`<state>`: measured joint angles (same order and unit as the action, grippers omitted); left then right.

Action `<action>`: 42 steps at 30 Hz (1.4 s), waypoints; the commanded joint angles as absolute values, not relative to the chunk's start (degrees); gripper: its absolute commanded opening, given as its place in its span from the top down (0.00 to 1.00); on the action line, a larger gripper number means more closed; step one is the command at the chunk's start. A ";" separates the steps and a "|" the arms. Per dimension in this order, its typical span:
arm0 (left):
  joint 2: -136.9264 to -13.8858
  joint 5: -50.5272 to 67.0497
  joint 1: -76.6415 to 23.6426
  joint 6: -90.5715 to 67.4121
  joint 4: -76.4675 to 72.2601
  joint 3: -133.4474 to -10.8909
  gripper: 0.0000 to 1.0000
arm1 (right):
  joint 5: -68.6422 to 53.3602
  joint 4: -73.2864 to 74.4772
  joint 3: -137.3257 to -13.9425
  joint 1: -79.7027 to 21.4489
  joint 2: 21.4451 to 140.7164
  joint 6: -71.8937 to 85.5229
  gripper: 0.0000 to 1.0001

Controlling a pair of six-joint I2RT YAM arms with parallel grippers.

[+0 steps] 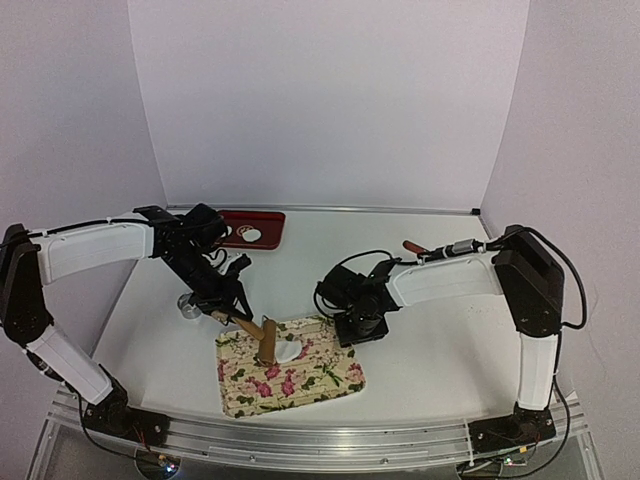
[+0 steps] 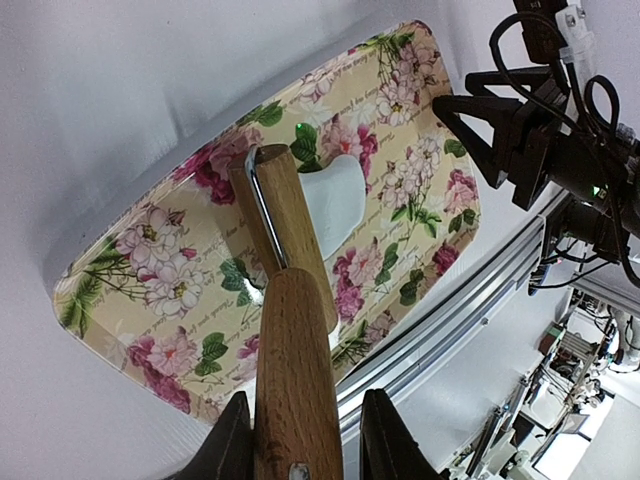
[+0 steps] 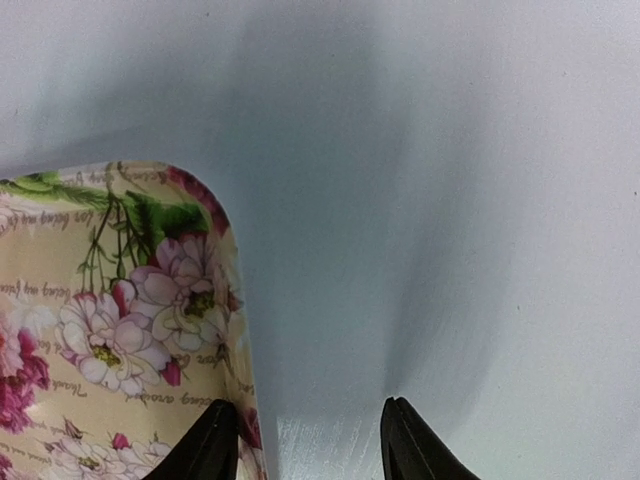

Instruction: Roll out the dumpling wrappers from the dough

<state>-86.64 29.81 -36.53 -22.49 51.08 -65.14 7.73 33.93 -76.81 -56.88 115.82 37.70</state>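
A floral tray (image 1: 330, 383) lies near the table's front, with a flattened white piece of dough (image 1: 291, 351) on it. My left gripper (image 1: 228, 312) is shut on the wooden handle of a rolling pin (image 2: 295, 380). The pin's roller (image 2: 285, 225) rests on the dough's (image 2: 338, 200) edge. My right gripper (image 3: 308, 442) stands open and low at the tray's (image 3: 150, 300) right corner. Its left finger (image 3: 205, 448) is over the tray's rim and the other is over the bare table, with nothing between them. Small white dumpling wrappers lie on a red tray (image 1: 270, 222) at the back.
A small metal ring (image 1: 187, 304) sits on the table just left of my left gripper. A brown-handled tool (image 1: 413, 246) lies behind the right arm. Purple walls close in the table on three sides. The aluminium rail (image 1: 330, 440) runs along the near edge.
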 commanded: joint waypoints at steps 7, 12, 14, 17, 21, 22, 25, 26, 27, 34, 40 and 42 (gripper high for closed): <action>-88.91 32.49 -36.46 -21.79 49.77 -68.11 1.00 | 3.39 31.82 -74.31 -56.73 115.35 38.35 0.67; -88.93 33.32 -36.48 -21.52 49.22 -67.41 1.00 | 3.22 31.82 -74.04 -56.76 115.51 38.73 0.76; -89.22 34.13 -36.51 -21.51 48.80 -66.84 1.00 | 3.13 31.82 -74.02 -56.75 115.59 38.85 0.81; -89.48 35.49 -36.56 -21.94 47.52 -65.85 1.00 | 2.99 31.82 -74.02 -56.74 115.75 38.95 0.89; -89.93 35.39 -36.56 -21.72 47.30 -65.59 1.00 | 2.99 31.82 -73.92 -56.78 115.84 39.20 0.98; -90.13 35.30 -36.56 -21.68 47.38 -65.33 1.00 | 2.98 31.82 -73.96 -56.77 115.84 39.24 0.99; -90.68 34.50 -36.54 -21.48 47.57 -64.23 1.00 | 3.01 31.82 -74.03 -56.75 115.73 39.36 1.00; -90.70 34.15 -36.53 -21.36 47.62 -63.79 1.00 | 3.06 31.80 -74.07 -56.74 115.68 39.39 1.00; -90.70 33.64 -36.56 -21.25 47.78 -63.32 1.00 | 3.10 31.79 -74.05 -56.74 115.64 39.44 1.00; -91.22 29.43 -36.56 -20.52 48.68 -59.33 1.00 | 3.34 31.82 -73.83 -56.77 115.27 39.62 1.00; -91.64 26.25 -36.56 -19.68 49.58 -57.97 1.00 | 3.60 31.82 -73.57 -56.78 114.96 40.02 1.00; -92.01 26.06 -36.56 -19.68 49.27 -57.17 1.00 | 3.56 31.82 -73.58 -56.72 114.96 40.11 1.00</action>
<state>-90.17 33.42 -36.21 -20.79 44.87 -60.86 1.67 28.40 -75.20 -56.80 115.24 39.50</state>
